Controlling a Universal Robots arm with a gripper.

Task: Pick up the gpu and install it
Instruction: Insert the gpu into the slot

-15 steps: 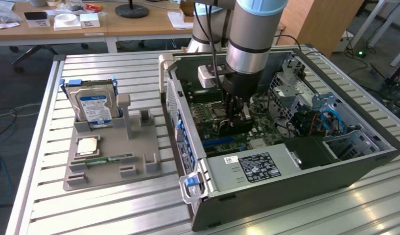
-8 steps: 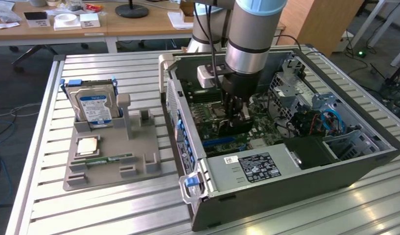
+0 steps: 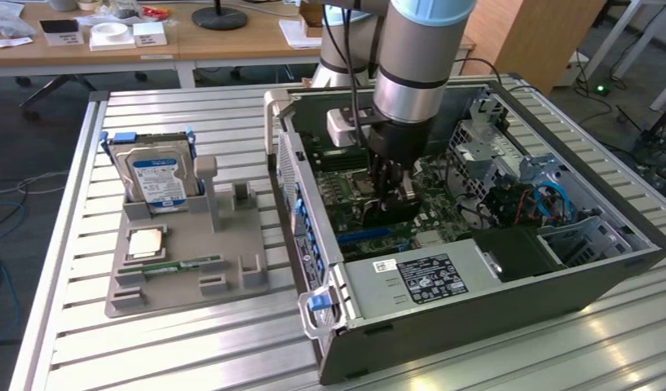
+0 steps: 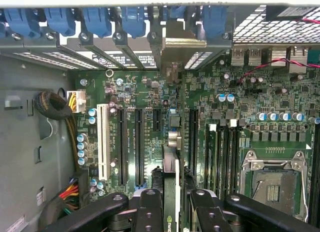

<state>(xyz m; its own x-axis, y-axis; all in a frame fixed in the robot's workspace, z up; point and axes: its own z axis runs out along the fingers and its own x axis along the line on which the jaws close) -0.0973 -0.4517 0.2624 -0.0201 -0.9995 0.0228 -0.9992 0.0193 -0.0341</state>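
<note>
My gripper (image 3: 391,189) is lowered inside the open computer case (image 3: 593,269), over the green motherboard (image 3: 360,191). It is shut on the gpu (image 3: 394,208), a thin dark card held on edge. In the wrist view the gpu (image 4: 170,182) runs as a narrow strip between my two black fingers (image 4: 150,207), and my gripper (image 4: 173,196) clamps its top edge. The card's pale metal bracket (image 4: 183,43) reaches the rear slot openings with blue clips (image 4: 135,19). The card lines up between the long black expansion slots (image 4: 139,144); whether it touches a slot I cannot tell.
A grey parts holder (image 3: 229,281) stands on the slatted table at the exterior view's left, carrying the silver hard drive (image 3: 159,175), a square processor (image 3: 146,242) and a green memory stick (image 3: 180,265). The power supply (image 3: 420,278) and the drive cage with cables (image 3: 534,191) crowd the case.
</note>
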